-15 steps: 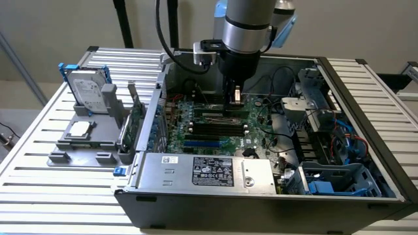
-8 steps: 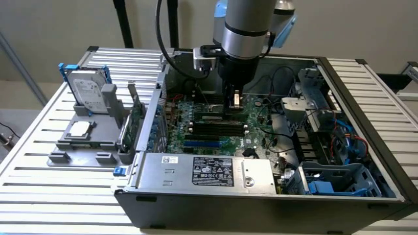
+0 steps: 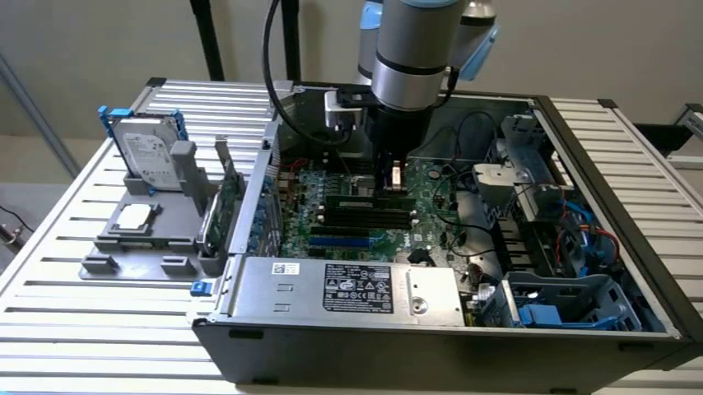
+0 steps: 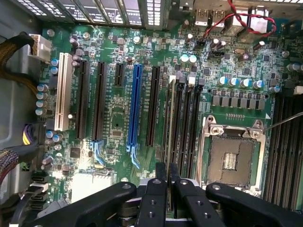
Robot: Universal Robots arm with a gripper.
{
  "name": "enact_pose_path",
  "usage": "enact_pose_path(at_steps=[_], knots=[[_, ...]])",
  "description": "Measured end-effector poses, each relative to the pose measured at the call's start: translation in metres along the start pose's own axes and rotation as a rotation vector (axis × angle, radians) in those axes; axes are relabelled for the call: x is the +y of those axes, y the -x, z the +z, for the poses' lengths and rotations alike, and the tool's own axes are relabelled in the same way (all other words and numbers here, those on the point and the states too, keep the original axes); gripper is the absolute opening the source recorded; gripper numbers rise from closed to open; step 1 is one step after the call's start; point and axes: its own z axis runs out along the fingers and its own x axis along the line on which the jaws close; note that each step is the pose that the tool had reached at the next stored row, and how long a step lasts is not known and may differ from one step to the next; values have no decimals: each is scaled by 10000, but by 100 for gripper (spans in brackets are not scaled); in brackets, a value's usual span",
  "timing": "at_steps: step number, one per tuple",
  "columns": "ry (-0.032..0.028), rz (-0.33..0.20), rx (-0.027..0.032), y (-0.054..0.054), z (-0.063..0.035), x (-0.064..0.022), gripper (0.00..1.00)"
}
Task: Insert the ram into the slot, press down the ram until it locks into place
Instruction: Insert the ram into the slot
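The ram (image 4: 169, 123) stood on edge in the slot (image 4: 165, 142) outermost in the bank beside the silver processor socket (image 4: 232, 158). The hand (image 4: 168, 182) pinched its top edge. It looked light, stiff and fragile, best gripped by the bare board edge.

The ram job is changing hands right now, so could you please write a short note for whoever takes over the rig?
Hand: shut on the ram, low over the motherboard.
Ram: on edge, lined up along the slot, the one furthest from the processor socket in that bank.
Done: ram brought to the slot.
Left: pressing down until it locks; whether it is seated yet cannot be told.
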Motion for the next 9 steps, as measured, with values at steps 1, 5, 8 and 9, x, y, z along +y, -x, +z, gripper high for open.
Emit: enact_pose_path(at_steps=[1,5,8,9], knots=[[0,0,0,0,0,0,13],[-2,-1,-2,3,5,-1,13],[-2,1,2,15,20,-1,13],[-3,1,12,19,26,-2,13]])
